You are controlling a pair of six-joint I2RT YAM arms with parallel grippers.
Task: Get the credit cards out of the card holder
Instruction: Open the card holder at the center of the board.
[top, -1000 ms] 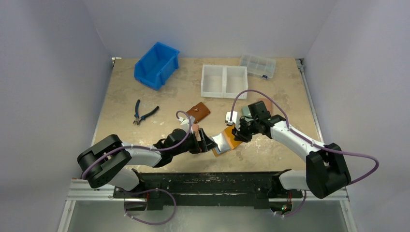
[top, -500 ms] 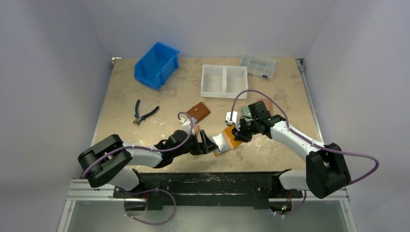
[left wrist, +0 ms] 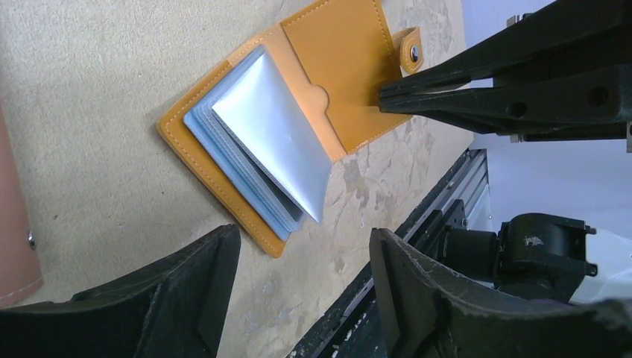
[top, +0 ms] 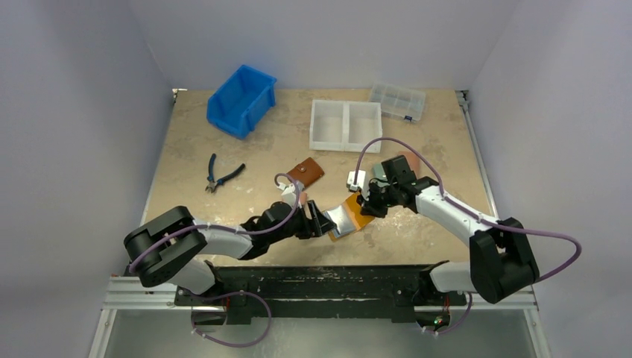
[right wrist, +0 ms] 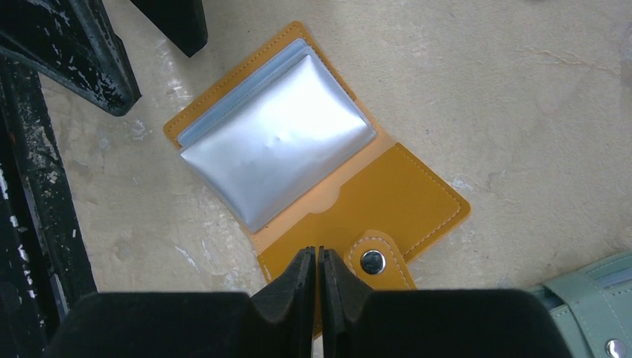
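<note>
The card holder (top: 350, 218) lies open on the table, mustard-orange with a snap tab (right wrist: 373, 261). Its bluish-grey plastic sleeves (right wrist: 276, 142) fan up from the left half, the top one silver-grey. I cannot tell the credit cards apart from the sleeves. My right gripper (right wrist: 318, 253) is shut to a thin slit, and its tips rest on the bare right cover (left wrist: 343, 60) beside the tab. My left gripper (left wrist: 304, 235) is open just short of the sleeves' free edge (left wrist: 317, 212), with only table between its fingers.
A brown wallet (top: 306, 173) and pliers (top: 222, 175) lie to the left. At the back stand a blue bin (top: 242, 101), a white two-part tray (top: 346, 125) and a clear box (top: 397, 101). A pale green wallet (right wrist: 596, 306) lies beside the right gripper. The black rail (left wrist: 417, 246) runs along the near edge.
The right jaws have closed to a slit over the cover. The left jaws have narrowed somewhat and the left gripper has edged toward the holder.
</note>
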